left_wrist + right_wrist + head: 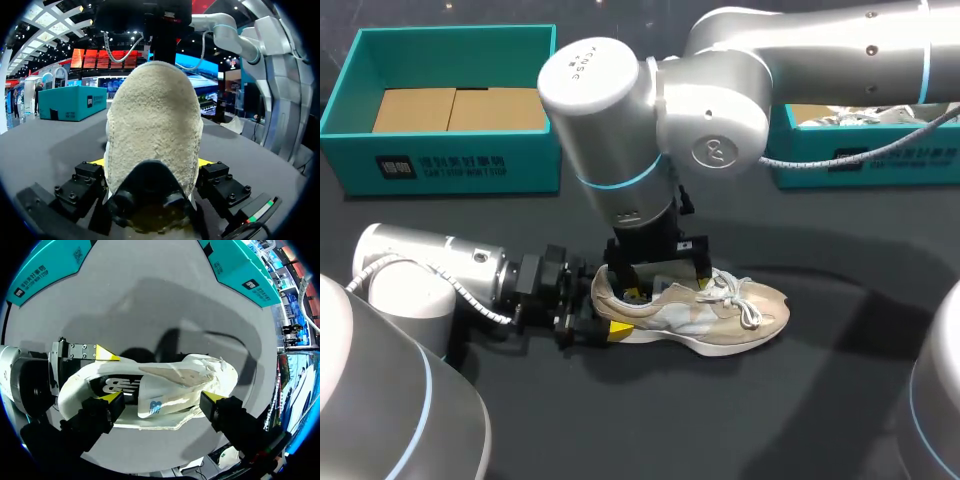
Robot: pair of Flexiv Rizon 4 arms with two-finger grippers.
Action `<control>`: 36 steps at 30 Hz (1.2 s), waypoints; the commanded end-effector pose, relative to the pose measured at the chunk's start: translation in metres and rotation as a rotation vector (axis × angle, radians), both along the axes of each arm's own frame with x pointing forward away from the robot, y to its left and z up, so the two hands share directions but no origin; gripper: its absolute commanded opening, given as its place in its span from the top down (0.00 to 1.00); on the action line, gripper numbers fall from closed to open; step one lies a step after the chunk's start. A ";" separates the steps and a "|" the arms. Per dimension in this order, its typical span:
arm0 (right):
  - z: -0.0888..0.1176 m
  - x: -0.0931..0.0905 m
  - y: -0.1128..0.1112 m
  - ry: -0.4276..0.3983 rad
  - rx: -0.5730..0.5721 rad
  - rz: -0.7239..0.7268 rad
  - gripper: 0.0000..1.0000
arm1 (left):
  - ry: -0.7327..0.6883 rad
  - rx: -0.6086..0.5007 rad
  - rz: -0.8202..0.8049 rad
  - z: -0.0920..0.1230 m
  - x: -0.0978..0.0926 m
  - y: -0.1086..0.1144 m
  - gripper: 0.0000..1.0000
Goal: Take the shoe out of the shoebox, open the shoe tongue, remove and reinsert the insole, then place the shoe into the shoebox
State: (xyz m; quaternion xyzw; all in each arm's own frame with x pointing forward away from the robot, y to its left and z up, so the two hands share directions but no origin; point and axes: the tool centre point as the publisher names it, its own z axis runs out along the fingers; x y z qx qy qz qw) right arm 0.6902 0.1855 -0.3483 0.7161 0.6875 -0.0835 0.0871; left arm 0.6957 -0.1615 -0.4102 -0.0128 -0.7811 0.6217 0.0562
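Observation:
A beige sneaker (720, 310) lies on its sole in the middle of the dark table, toe to the right. My left gripper (600, 325) comes in low from the left, and its fingers press both sides of the heel. In the left wrist view the heel (152, 130) fills the space between the two yellow tips of that gripper (151, 162). My right gripper (658, 270) points straight down over the shoe's collar, open. Seen from its wrist, the right gripper (162, 398) holds nothing, and its fingers stand wide, one toward the heel of the shoe (170, 380) and one toward the laces.
A teal shoebox (450, 165) with brown cardboard inside stands at the back left. A second teal box (860, 160) with pale contents stands at the back right, partly behind my right arm. Both arms crowd the table's middle.

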 end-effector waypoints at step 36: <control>0.004 -0.003 -0.010 -0.112 -0.051 -0.289 0.56 | 0.000 0.000 0.000 -0.002 0.000 0.001 1.00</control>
